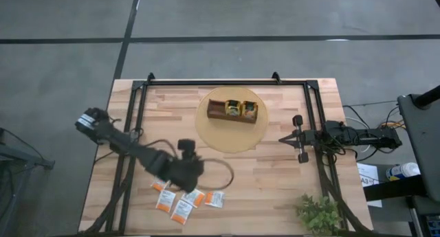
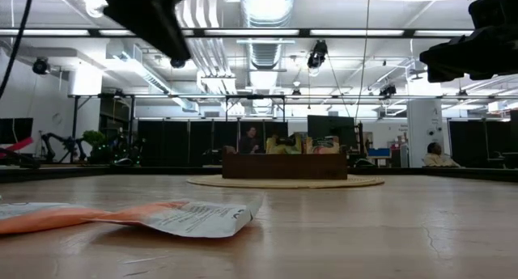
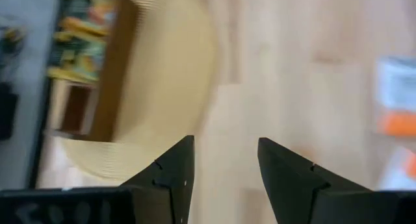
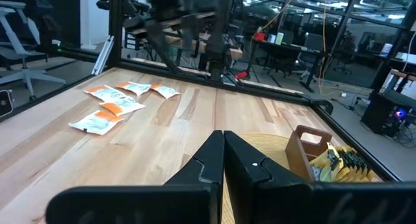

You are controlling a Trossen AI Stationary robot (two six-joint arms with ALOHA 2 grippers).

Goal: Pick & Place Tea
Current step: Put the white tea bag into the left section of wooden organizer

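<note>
On the wooden table, the tea still to be moved lies as a small cluster of white-and-orange tea packets near the front edge, left of centre, some overlapping or touching one another; in the low view one of them lies flat in the foreground. The left gripper hangs above the table just behind that cluster, its two dark fingers standing apart with bare wood showing between them and nothing held. Its wrist view is smeared, so the exact spot beneath it is hard to fix, though it seems to sit between the packets and the round woven mat. That mat lies toward the back edge of the table, centred, and carries the brown wooden tray, in which yellow-green packets stand in the middle and right compartments. The right gripper waits near the right edge, beside the mat, its fingers pressed together on nothing. A small green plant stands at the front right corner.
</note>
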